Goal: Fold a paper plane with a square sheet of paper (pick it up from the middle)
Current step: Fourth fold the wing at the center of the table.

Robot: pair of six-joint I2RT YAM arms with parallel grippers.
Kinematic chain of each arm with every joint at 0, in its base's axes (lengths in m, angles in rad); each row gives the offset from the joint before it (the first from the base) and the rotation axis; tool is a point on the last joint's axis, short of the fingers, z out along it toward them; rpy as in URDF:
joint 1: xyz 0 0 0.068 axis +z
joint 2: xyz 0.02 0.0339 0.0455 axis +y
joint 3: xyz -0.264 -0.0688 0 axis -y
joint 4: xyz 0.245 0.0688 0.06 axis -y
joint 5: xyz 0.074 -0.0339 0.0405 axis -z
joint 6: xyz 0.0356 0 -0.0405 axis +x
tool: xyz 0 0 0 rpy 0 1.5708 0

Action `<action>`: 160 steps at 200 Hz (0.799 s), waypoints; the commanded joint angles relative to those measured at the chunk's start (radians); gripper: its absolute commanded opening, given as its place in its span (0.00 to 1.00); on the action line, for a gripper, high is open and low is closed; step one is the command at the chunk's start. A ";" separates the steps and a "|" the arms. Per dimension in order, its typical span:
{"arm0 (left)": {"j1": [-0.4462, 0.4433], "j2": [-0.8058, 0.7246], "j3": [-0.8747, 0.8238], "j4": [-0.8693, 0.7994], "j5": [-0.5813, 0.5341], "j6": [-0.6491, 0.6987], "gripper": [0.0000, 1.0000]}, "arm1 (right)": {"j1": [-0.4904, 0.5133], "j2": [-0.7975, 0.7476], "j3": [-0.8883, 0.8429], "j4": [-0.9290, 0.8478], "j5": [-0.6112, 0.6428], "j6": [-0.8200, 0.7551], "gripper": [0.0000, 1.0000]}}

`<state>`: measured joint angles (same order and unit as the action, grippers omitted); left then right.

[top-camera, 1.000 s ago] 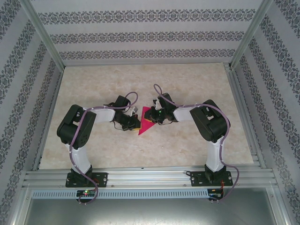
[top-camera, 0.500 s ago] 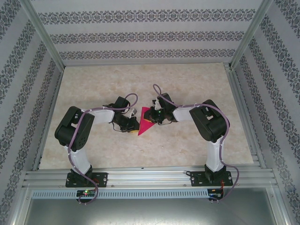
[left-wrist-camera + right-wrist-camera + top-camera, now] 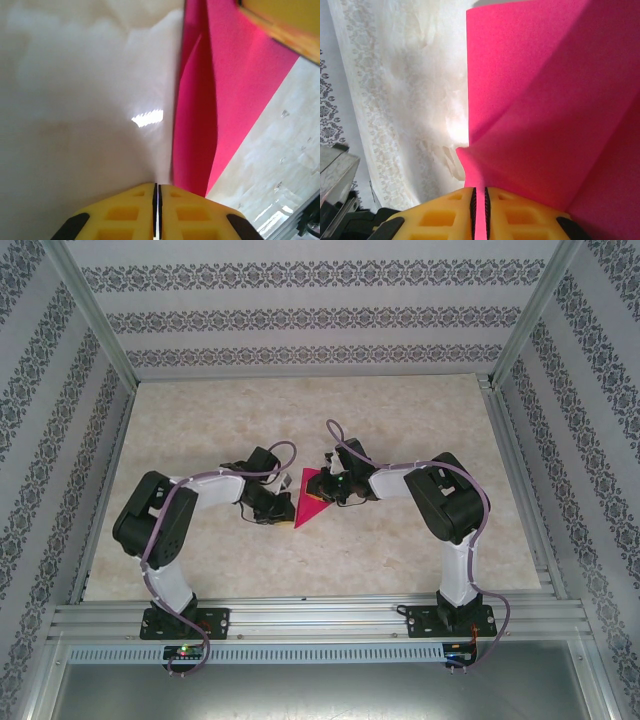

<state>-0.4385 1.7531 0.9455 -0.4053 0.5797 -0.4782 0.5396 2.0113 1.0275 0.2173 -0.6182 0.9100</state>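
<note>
Left gripper [image 3: 156,186], its yellow fingers slightly apart and holding nothing, sits just beside the 9 o'clock edge of the magenta sheet of paper [image 3: 308,505]. The sheet, creased and folded to a triangle, lies at the middle of the table [image 3: 420,560]. At the sheet's 2 o'clock, the right gripper [image 3: 480,192] is slightly open at a pink fold.

The top camera looks down from high behind the near edge over the whole table [image 3: 200,420]. Wrist cameras peer close past the left gripper [image 3: 155,186] and right gripper [image 3: 480,190] at the pink paper [image 3: 310,500] all three share.
</note>
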 commanded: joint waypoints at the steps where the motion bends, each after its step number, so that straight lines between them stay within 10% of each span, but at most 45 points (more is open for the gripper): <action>1: -0.009 -0.089 -0.006 -0.056 -0.086 -0.023 0.15 | 0.008 0.065 -0.027 -0.104 0.075 -0.033 0.17; 80: -0.032 -0.031 0.057 0.185 0.214 -0.115 0.18 | 0.009 0.072 -0.030 -0.100 0.077 -0.031 0.17; 160: -0.042 0.089 0.039 0.170 0.120 -0.098 0.16 | 0.009 0.084 -0.035 -0.093 0.076 -0.029 0.17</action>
<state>-0.4721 1.8217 0.9951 -0.2527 0.7258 -0.5774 0.5396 2.0132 1.0275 0.2180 -0.6193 0.9100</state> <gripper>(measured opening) 0.160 0.166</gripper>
